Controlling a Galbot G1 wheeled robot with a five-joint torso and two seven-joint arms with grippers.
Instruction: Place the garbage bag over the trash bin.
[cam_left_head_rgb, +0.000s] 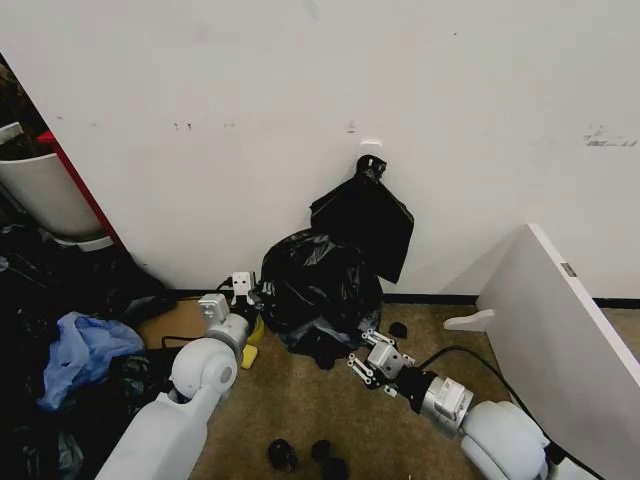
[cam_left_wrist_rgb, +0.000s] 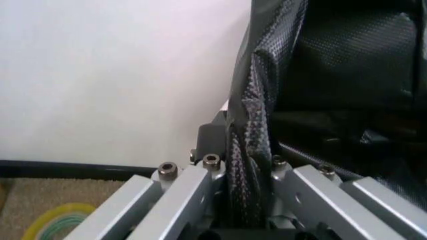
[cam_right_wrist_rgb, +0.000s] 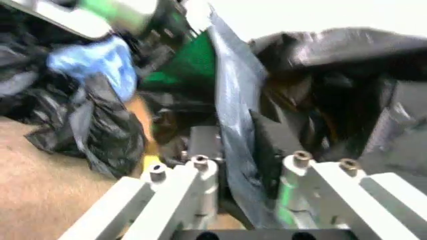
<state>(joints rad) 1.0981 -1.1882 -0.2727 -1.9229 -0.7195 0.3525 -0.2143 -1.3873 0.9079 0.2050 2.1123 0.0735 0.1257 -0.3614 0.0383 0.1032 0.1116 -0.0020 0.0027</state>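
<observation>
The garbage bag (cam_left_head_rgb: 318, 283), glossy and crinkled black, stands heaped on the carpet against the wall. My left gripper (cam_left_head_rgb: 243, 291) is at its left edge. In the left wrist view a twisted fold of the garbage bag (cam_left_wrist_rgb: 248, 130) runs between the fingers, and the left gripper (cam_left_wrist_rgb: 243, 172) is shut on it. My right gripper (cam_left_head_rgb: 366, 351) is at the bag's lower right. In the right wrist view a sheet of the garbage bag (cam_right_wrist_rgb: 233, 105) is pinched in the right gripper (cam_right_wrist_rgb: 243, 172). The trash bin is hidden.
A flat black knotted bundle (cam_left_head_rgb: 366, 216) hangs on the wall behind the bag. A white tub with a red bar (cam_left_head_rgb: 45, 190) and dark and blue bags (cam_left_head_rgb: 85, 350) crowd the left. A white panel (cam_left_head_rgb: 565, 330) leans at right. Yellow tape roll (cam_left_wrist_rgb: 53, 220) lies by the left gripper.
</observation>
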